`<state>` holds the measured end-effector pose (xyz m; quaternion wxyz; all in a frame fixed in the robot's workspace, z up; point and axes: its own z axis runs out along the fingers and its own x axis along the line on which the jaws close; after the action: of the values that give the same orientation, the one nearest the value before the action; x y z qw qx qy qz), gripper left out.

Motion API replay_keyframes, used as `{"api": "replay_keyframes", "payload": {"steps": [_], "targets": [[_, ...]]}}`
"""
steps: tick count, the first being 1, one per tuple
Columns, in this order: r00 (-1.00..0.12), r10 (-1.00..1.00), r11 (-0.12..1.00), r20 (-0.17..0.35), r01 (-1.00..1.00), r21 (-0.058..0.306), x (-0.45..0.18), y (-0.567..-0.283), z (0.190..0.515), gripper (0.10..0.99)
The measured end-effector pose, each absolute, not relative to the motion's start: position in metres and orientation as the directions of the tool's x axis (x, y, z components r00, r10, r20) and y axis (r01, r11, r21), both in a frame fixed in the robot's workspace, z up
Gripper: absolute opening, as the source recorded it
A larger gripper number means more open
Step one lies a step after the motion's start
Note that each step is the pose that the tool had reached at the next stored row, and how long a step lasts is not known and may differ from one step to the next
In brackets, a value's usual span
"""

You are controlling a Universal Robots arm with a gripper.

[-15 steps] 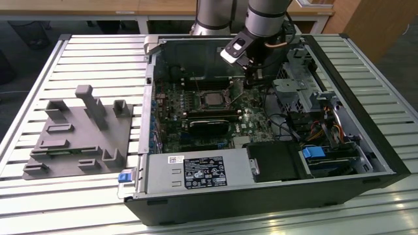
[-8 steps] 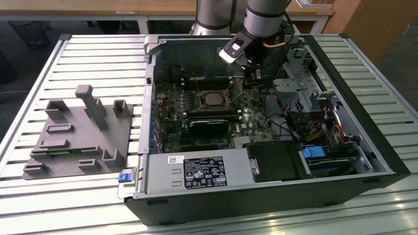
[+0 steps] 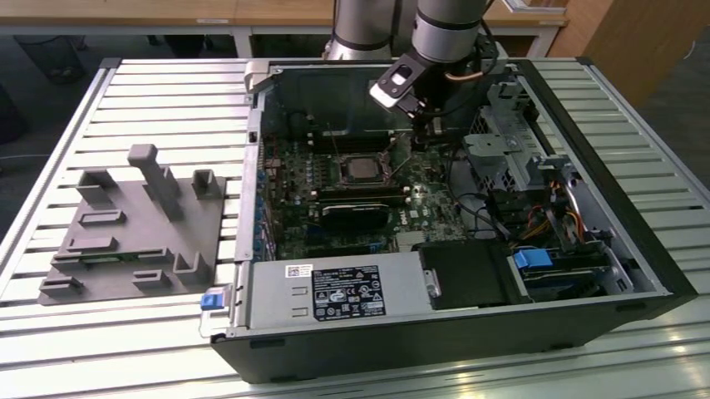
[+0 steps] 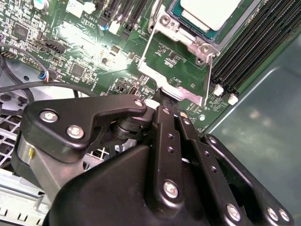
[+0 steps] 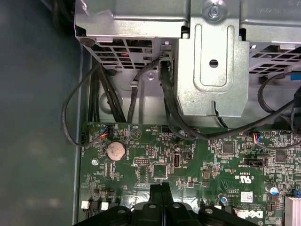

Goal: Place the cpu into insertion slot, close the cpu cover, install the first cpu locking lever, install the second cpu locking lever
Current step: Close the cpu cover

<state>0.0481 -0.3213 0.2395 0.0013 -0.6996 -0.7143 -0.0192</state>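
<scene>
The cpu (image 3: pixel 361 170) lies flat in the socket on the motherboard, its silver-tan top (image 4: pixel 209 12) facing up. The cpu cover (image 4: pixel 183 89), a thin silvery frame, is swung open away from the socket, and green board shows through its cut-out centre. In the exterior view the cpu cover (image 3: pixel 397 150) stands tilted to the right of the socket. My gripper (image 4: pixel 161 96) is shut, fingertips pressed together, and the tip meets the cover's free edge. It hangs inside the case (image 3: pixel 425 133) and low over the board (image 5: pixel 162 188).
A metal drive cage (image 5: pixel 214 70) with black cables (image 5: pixel 169 113) stands close by the gripper. Memory slots (image 4: pixel 254 47) flank the socket. A black block (image 3: pixel 355 218) sits in front of the socket. A grey fixture (image 3: pixel 133 224) lies outside the case on the exterior view's left.
</scene>
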Motion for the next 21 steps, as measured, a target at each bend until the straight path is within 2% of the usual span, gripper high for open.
{"api": "replay_keyframes", "payload": {"steps": [21], "targets": [[-0.021,0.999,0.02,0.03,0.999,0.026,0.0414,-0.3212,0.2389,0.125]]}}
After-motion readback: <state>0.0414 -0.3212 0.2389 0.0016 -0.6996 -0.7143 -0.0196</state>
